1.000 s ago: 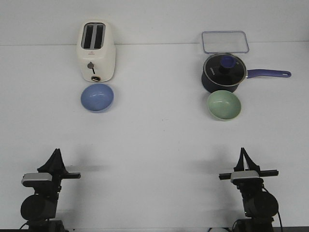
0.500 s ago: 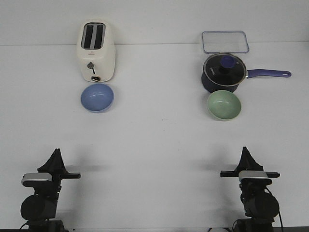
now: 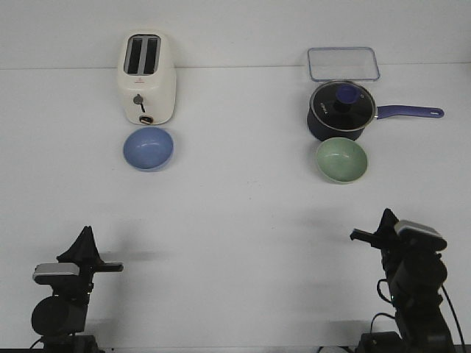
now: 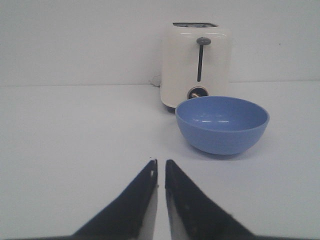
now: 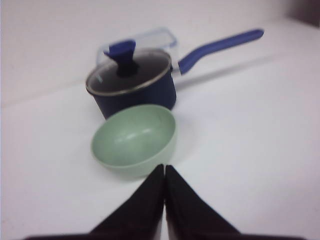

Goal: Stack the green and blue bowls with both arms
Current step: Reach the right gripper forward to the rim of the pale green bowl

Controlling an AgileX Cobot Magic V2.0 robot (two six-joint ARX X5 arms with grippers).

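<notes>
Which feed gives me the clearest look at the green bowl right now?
The front view: the green bowl shows sharp from above, just before the saucepan. The right wrist view is closer but blurred, showing its side and inside. The left wrist view misses it.

Right arm only: right end effector [image 3: 384, 223] now sits further to robot's right and slightly higher in front view vs 0.5 s ago, tip up around y~290 where before approx 305. Body is rotated: silver-grey block [image 3: 419, 229] now angled, tilted toward the right, no longer square-on w/ crossbar level. Arm base looks taller, more raised off the tabletop [image 3: 243, 220]. Tip now points inward-left, toward the green bowl [image 3: 341, 159]. Fingers pressed together in right wrist view.
</notes>
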